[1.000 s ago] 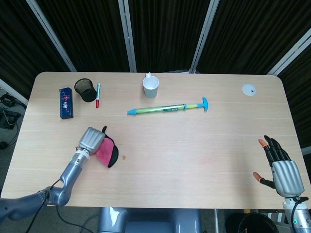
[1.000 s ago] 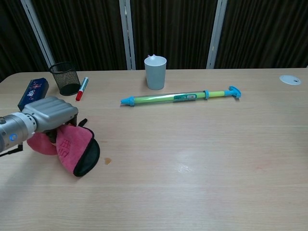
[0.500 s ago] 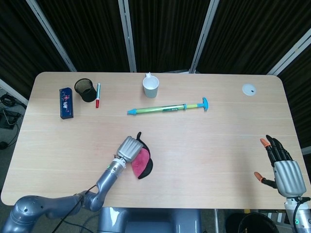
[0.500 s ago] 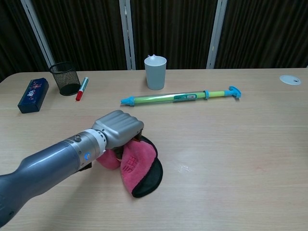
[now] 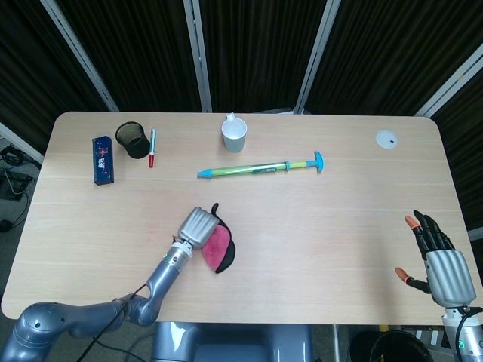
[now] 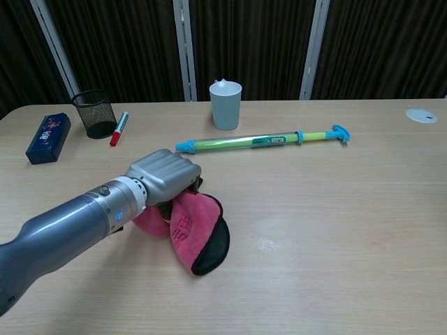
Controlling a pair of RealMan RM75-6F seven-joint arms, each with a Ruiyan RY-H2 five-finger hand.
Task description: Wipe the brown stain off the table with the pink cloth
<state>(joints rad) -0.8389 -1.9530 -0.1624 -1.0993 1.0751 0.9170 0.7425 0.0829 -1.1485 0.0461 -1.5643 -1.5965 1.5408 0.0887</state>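
Note:
My left hand (image 5: 197,225) (image 6: 163,176) grips the pink cloth (image 5: 216,246) (image 6: 188,222) and presses it flat on the table a little left of centre. The cloth has a black edge that sticks out to the right of the hand. The brown stain does not show in either view; the cloth and hand cover the spot where it lay. My right hand (image 5: 435,255) hovers at the table's front right corner, fingers spread, holding nothing. It is outside the chest view.
A white cup (image 5: 234,134) (image 6: 225,105) and a green and blue tube (image 5: 260,168) (image 6: 262,142) lie behind the cloth. A black mesh pot (image 5: 133,139), a red marker (image 5: 152,148) and a blue box (image 5: 103,159) stand far left. A white disc (image 5: 386,139) lies far right.
My left hand swept the cloth rightward over the stain, which was visible a second ago, then drew it back slightly to the left and away from me.

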